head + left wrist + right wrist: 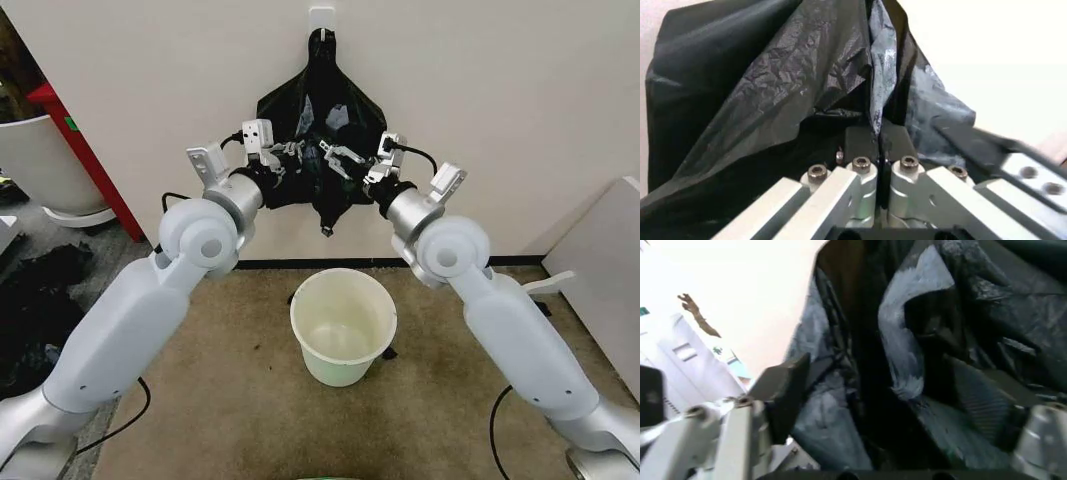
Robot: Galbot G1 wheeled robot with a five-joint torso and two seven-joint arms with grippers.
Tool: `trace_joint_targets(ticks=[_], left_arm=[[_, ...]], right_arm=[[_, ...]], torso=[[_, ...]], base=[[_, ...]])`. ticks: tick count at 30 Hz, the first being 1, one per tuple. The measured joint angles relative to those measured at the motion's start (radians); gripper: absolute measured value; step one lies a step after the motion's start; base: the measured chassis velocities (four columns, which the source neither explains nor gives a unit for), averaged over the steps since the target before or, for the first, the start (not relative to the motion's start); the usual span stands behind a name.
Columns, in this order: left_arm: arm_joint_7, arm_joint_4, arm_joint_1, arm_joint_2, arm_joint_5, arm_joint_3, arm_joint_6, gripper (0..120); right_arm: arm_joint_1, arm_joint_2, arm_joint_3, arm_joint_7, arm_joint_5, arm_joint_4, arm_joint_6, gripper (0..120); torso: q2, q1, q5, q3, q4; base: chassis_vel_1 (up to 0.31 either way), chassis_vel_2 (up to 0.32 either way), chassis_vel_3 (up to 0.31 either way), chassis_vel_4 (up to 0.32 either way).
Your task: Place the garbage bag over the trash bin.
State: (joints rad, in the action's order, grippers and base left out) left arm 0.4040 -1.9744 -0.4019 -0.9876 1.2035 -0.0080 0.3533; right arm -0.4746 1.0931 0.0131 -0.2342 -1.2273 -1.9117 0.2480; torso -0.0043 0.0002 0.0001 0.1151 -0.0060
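The bag (322,140) hangs against the far wall from a small white hook (321,20), gathered to a narrow neck at the top and spreading out below. The bin (343,325) stands empty on the carpet (230,400), near the robot and directly below the bag, with nothing over its rim. So the task is at an early stage: the bag is being taken hold of, and it has yet to be freed from the hook, opened, brought down and stretched over the rim.

Both arms are raised toward the wall. The left gripper (293,153) is at the bag's lower left part. In the left wrist view its jaws are pressed together with a fold of black plastic (875,107) running down into the seam between them, so the left gripper (879,145) is clenched on the bag.

The right gripper (340,155) is at the bag's lower right part, just beside the left one. In the right wrist view its jaws stand wide apart, one pad at each side, and the crinkled film (920,350) fills the gap between them without being pinched. The right gripper (907,405) is therefore released, with the bag lying inside its reach, ready to be closed on.
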Motion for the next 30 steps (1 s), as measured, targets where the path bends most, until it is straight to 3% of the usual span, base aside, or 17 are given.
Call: trace_joint_targets(ticks=[19, 30], left_arm=[[0.001, -0.009, -0.007, 0.008, 0.004, -0.026, 0.002, 0], [0.004, -0.017, -0.011, 0.022, 0.012, -0.047, 0.004, 0]], right_arm=[[0.028, 0.01, -0.043, -0.004, 0.027, 0.062, -0.031, 2], [0.026, 0.008, -0.041, -0.009, 0.019, 0.072, -0.038, 0]], torso=[[0.0, 0.0, -0.0001, 0.0, 0.0], [0.0, 0.0, 0.0, 0.0, 0.0001]], base=[[0.0, 0.0, 0.0, 0.0], [0.0, 0.0, 0.0, 0.0]])
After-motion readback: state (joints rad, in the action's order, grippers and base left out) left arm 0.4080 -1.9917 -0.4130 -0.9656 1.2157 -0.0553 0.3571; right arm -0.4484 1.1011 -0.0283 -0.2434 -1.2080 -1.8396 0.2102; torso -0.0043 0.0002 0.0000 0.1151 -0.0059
